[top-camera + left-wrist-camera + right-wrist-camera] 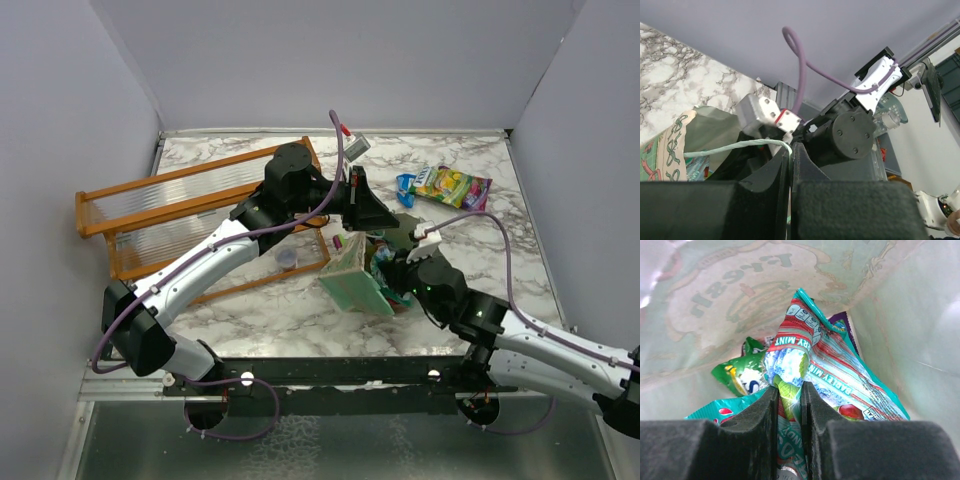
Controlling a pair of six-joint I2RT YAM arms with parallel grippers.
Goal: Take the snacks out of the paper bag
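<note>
The mint-green paper bag [355, 278] lies tilted at mid-table, mouth toward the right arm. My left gripper [372, 213] is shut on its thin string handle [740, 146], holding it up above the bag. My right gripper [398, 262] reaches into the bag and is shut on a teal-white mint candy packet [812, 367]. A green packet [740, 374], another teal packet [725, 410] and a purple one [842, 322] lie beside it inside the cream-white bag [715, 305]. A green-yellow packet [455, 186] and a blue one [406, 187] lie on the table at back right.
An orange wooden rack [190, 215] stands at the left, under the left arm. A small purple cap [286, 260] sits by the rack. Grey walls enclose the marble table [280, 310] on three sides.
</note>
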